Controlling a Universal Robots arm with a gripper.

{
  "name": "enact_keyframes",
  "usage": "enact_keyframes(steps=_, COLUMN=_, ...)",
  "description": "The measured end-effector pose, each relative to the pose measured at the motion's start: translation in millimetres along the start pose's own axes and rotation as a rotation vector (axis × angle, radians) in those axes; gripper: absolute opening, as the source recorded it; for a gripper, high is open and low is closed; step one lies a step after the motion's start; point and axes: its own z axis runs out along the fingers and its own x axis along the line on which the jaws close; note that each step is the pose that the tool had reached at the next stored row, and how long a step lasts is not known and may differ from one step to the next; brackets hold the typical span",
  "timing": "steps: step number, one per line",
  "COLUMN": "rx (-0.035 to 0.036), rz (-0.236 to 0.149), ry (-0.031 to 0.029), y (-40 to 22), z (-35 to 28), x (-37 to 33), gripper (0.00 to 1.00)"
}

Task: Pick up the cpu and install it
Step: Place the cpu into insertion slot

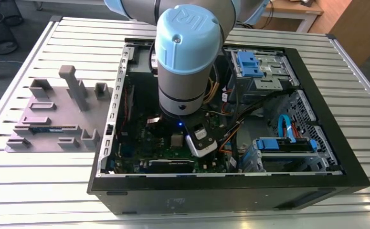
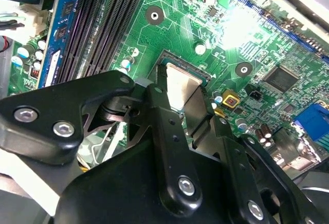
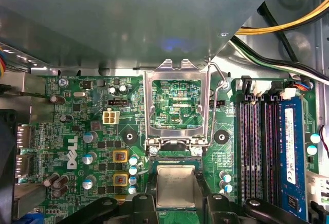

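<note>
The gripper (image 3: 176,197) was part open around the cpu (image 3: 176,183). Its two black fingers (image 3: 141,204) were on two opposite sides of the chip, not yet gripping it. In the second wrist view the cpu (image 2: 180,82) sat right between the fingers (image 2: 159,116), so the chip was at the tip of the gripper (image 2: 182,106), not off to one side. It was square, so it had no long side, and its edges ran the same way as the edges of the socket (image 3: 177,154). The chip lay flat, shiny side up, over the socket. I could not tell if it was touching the socket or just above it. The socket's metal lid (image 3: 149,106) was flipped open, away from the gripper. The thin lever (image 3: 218,106) stood by the lid. Past the lever from the socket were the dark memory slots (image 3: 257,147) and a blue memory stick (image 3: 290,147). In the exterior view the arm (image 1: 185,62) reached down into the computer case (image 1: 312,76).
</note>
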Motion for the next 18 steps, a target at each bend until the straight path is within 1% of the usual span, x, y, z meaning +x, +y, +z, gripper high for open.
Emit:
enact_keyframes(steps=5, rx=-0.0006, rz=0.0, ry=-0.0006, y=0.1, z=0.4, x=-0.3, gripper=0.4)
enact_keyframes(steps=6, rx=-0.0005, rz=0.0, ry=-0.0003, y=0.1, z=0.3, x=-0.3, gripper=0.45)
enact_keyframes(steps=10, rx=-0.0001, rz=0.0, ry=0.0, y=0.0, z=0.1, x=-0.3, gripper=0.45)
enact_keyframes(steps=14, rx=-0.0004, rz=0.0, ry=0.0, y=0.3, z=-3.4, x=-0.3, gripper=0.45)
enact_keyframes(steps=18, rx=-0.0005, rz=0.0, ry=-0.0001, y=0.4, z=-4.9, x=-0.4, gripper=0.45)
